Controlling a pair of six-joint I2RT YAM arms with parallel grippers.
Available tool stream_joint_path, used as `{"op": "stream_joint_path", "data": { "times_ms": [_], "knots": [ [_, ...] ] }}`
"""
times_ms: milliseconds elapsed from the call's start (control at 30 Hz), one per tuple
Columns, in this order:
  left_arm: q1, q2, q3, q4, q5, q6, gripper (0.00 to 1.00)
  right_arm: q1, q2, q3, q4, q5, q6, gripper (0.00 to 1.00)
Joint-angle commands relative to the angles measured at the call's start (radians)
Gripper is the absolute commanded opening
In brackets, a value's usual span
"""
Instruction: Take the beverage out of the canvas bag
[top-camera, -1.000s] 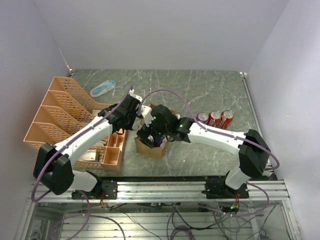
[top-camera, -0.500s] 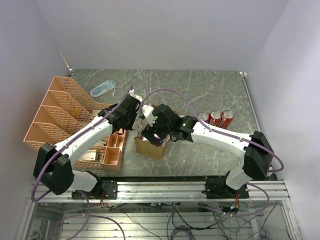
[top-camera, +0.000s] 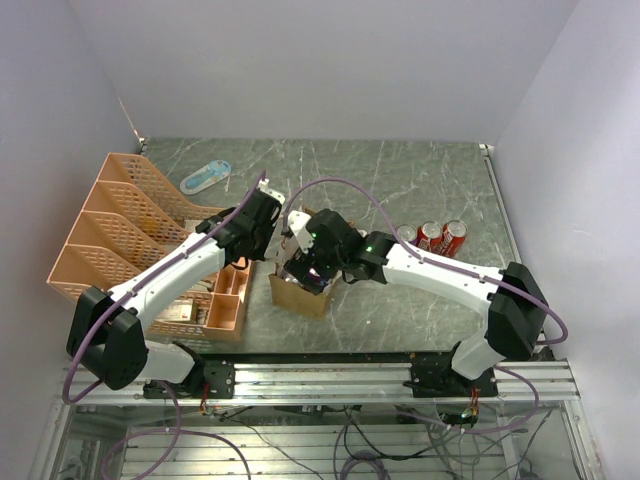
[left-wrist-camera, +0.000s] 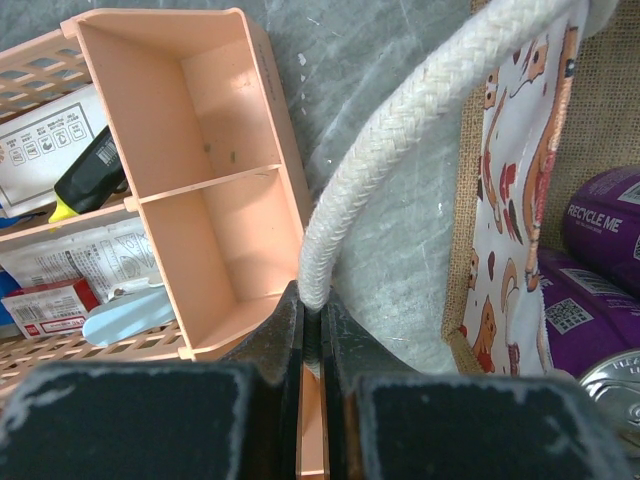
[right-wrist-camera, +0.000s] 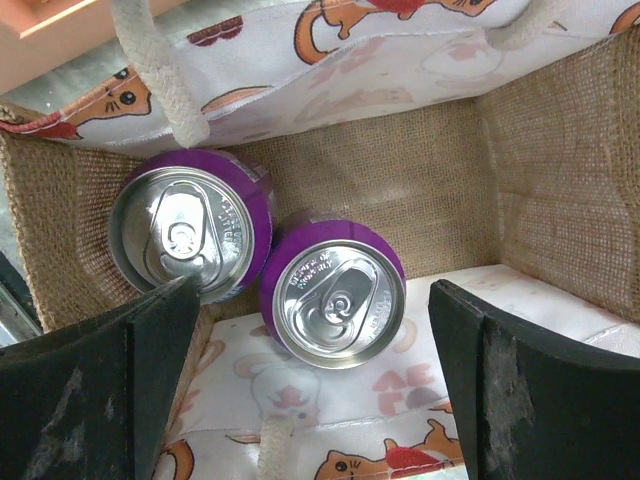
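Obs., right wrist view: the small tan-brown burlap canvas bag (right-wrist-camera: 430, 150), with a white cat-printed side panel, held two purple aluminium beverage cans. Both stood upright on the bag floor with pull-tab tops facing the camera, and they touched each other. The centre can (right-wrist-camera: 335, 295) sat mid-floor. The corner can (right-wrist-camera: 190, 235) sat against the burlap wall.

The right gripper (right-wrist-camera: 315, 325) was spread wide and empty, aimed at a slant down into the bag mouth. The centre can lay ahead of it, between the two fingers, with its long axis vertical. The corner can sat partly under the left-hand finger (right-wrist-camera: 130, 370).

The left gripper (left-wrist-camera: 312, 318) was clamped on the cream braided rope handle (left-wrist-camera: 400, 130), on the bag side facing the orange plastic tray organizer (left-wrist-camera: 200, 180). The bag mouth stood open.

Judgement: the right arm was the one placed to pick and the left was occupied. The move called for a straight descent over the centre can. Because the cans touched, there was no gap for the finger on that side, so it might land on the corner can's lid.

Three further cans (top-camera: 430, 236) stood on the grey marbled worktop (top-camera: 400, 170), well apart from the bag.
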Motion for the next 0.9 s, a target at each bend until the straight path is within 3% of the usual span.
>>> {"op": "stream_joint_path", "data": {
  "times_ms": [0,300,633,867],
  "knots": [
    [-0.006,-0.001,0.029,0.012,0.016,0.003,0.07,0.003,-0.015,-0.028,-0.077,-0.035,0.019,1.00],
    [-0.006,-0.003,0.029,0.012,0.017,0.003,0.07,-0.022,-0.084,-0.011,-0.100,-0.116,0.010,1.00],
    [-0.006,-0.005,0.028,0.012,0.022,0.003,0.07,-0.025,0.033,0.014,-0.182,-0.122,0.014,1.00],
    [-0.006,-0.008,0.028,0.012,0.023,0.004,0.07,-0.024,0.120,0.055,-0.221,-0.040,0.009,1.00]
  ]
}}
